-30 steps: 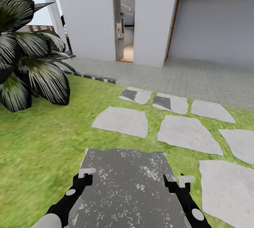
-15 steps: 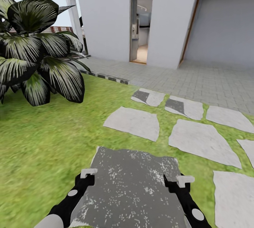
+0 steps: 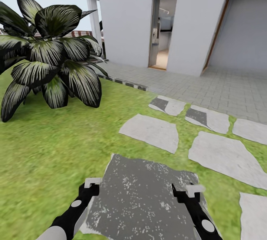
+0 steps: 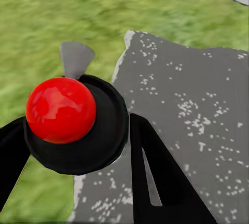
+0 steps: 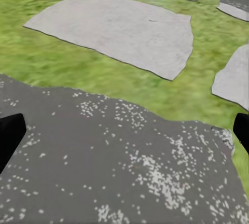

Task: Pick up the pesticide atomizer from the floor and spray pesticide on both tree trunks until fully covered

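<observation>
Red-topped pesticide atomizer (image 4: pixel 70 123) pinched in left pincer (image 4: pixel 78 146); right pincer (image 5: pixel 124 130) spread over dark slab's (image 3: pixel 141 195) edge

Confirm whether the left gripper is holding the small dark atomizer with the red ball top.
Yes: the left gripper has its black fingers closed around the atomizer.
</observation>
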